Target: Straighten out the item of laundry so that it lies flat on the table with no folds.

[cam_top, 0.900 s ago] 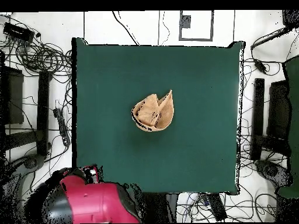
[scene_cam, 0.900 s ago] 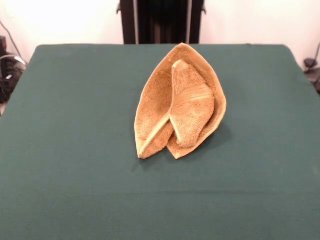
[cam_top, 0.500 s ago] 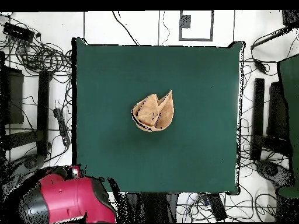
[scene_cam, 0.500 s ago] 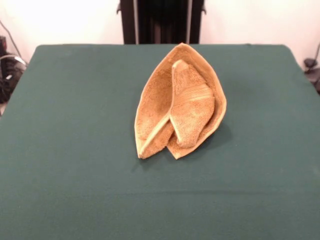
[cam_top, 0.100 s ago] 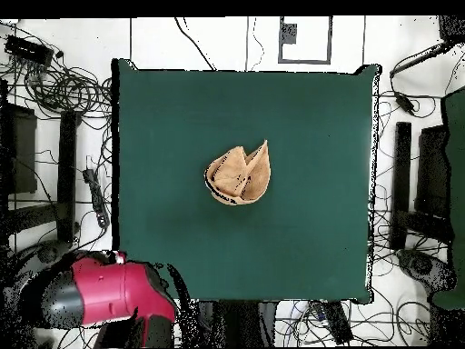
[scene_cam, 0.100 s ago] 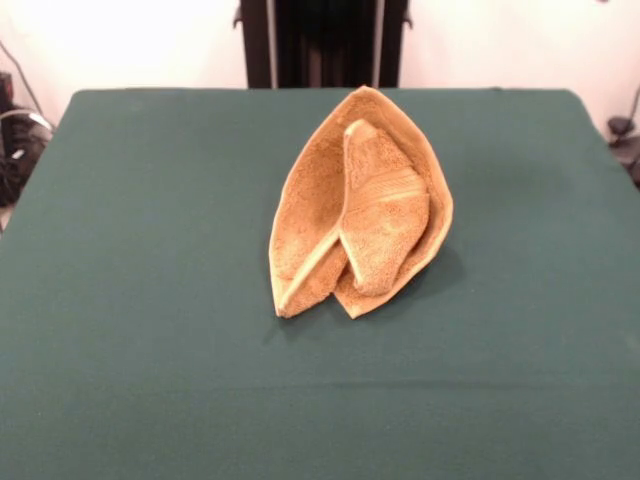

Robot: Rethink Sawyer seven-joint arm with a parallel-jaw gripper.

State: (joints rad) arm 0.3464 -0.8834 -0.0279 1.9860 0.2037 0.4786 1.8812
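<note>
The item of laundry (scene_cam, 0.100 s ago: 358,205) is a golden-orange terry towel, folded over itself into a pointed, cupped shape near the middle of the table (scene_cam, 0.100 s ago: 150,250). A woven band crosses its inner flap. From above, the towel (cam_top, 0.100 s ago: 240,174) lies crumpled at the centre of the green table (cam_top, 0.100 s ago: 309,109). The red arm (cam_top, 0.100 s ago: 104,291) shows in the overhead view, off the table's lower left corner. The gripper appears in the overhead view.
Cables and dark equipment lie on the floor around the table (cam_top, 0.100 s ago: 54,82). Black stands (cam_top, 0.100 s ago: 400,182) flank the right side. The robot's dark pedestal (scene_cam, 0.100 s ago: 320,40) rises behind the far table edge.
The red arm has swung in the overhead view, from the bottom edge toward the left, away from the table. The towel has not moved.
</note>
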